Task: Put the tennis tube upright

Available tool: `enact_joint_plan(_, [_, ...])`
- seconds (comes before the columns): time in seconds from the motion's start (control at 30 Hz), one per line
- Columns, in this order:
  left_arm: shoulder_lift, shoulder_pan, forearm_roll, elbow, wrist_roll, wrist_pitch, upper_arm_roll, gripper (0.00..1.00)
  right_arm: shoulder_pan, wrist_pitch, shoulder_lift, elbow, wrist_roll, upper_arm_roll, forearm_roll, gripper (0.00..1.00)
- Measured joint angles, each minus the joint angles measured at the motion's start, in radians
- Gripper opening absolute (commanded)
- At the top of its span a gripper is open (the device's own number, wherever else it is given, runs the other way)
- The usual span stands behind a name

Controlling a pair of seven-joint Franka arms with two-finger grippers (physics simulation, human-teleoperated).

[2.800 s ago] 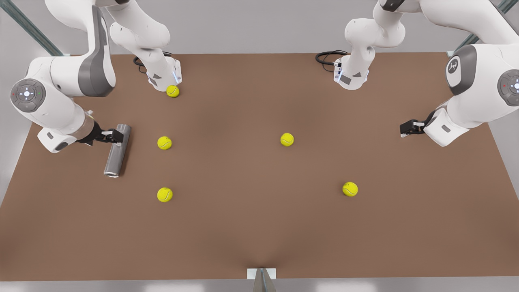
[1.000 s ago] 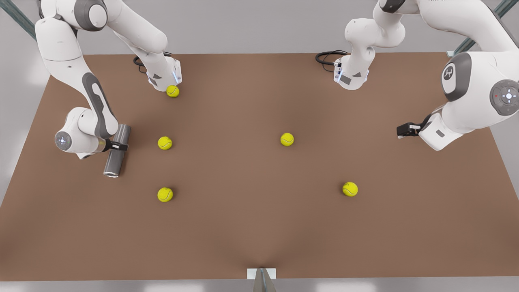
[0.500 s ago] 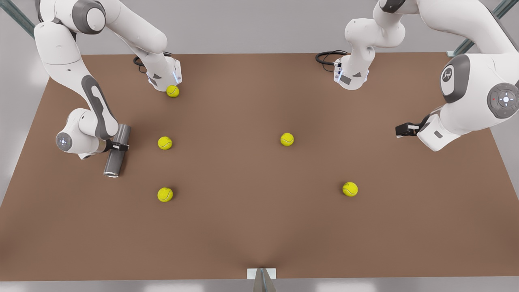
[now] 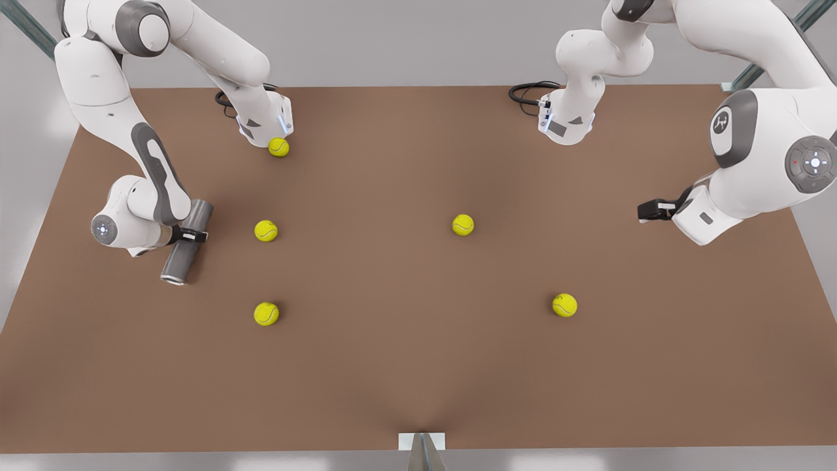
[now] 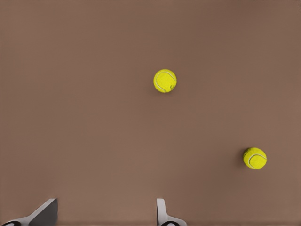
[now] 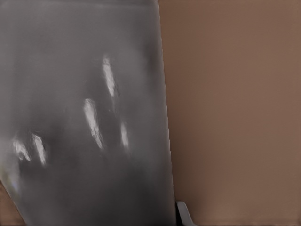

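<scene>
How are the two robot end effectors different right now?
The right end effector, at the front view's left, is shut on the tennis tube; the left end effector, at the front view's right, is open and holds nothing. The right one is working on the tube; the left one waits, far from the tube. Both are dark, on white arms.

The tennis tube (image 4: 185,243) is crossed at mid-length by the right gripper (image 4: 191,235), which hides a band of its wall. In the right wrist view the tennis tube (image 6: 84,117) runs past the frame edges and both ends are cut off. In the left wrist view the left gripper's fingers (image 5: 162,214) are cut by the frame edge; only the tips show, spread apart.
</scene>
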Motion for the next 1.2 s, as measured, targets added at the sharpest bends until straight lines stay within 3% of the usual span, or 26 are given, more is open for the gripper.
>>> enact_joint_plan(0.73, [0.008, 0.000, -0.001, -0.001, 0.000, 0.003, 0.000, 1.00, 0.051, 0.008, -0.009, 0.011, -0.017, 0.000, 0.000, 0.80])
enact_joint_plan(0.8, [0.008, 0.000, -0.002, 0.000, 0.000, 0.003, 0.000, 1.00, 0.049, 0.008, -0.009, 0.011, -0.023, 0.000, 0.000, 0.75])
enact_joint_plan(1.1, [0.009, -0.001, -0.002, -0.002, 0.000, 0.000, 0.000, 1.00, 0.044, 0.008, -0.007, 0.011, -0.025, 0.000, 0.000, 0.75])
enact_joint_plan(1.2, [0.009, -0.001, -0.002, -0.008, 0.000, 0.001, 0.000, 1.00, 0.040, 0.008, -0.003, 0.017, -0.027, 0.000, 0.001, 0.70])
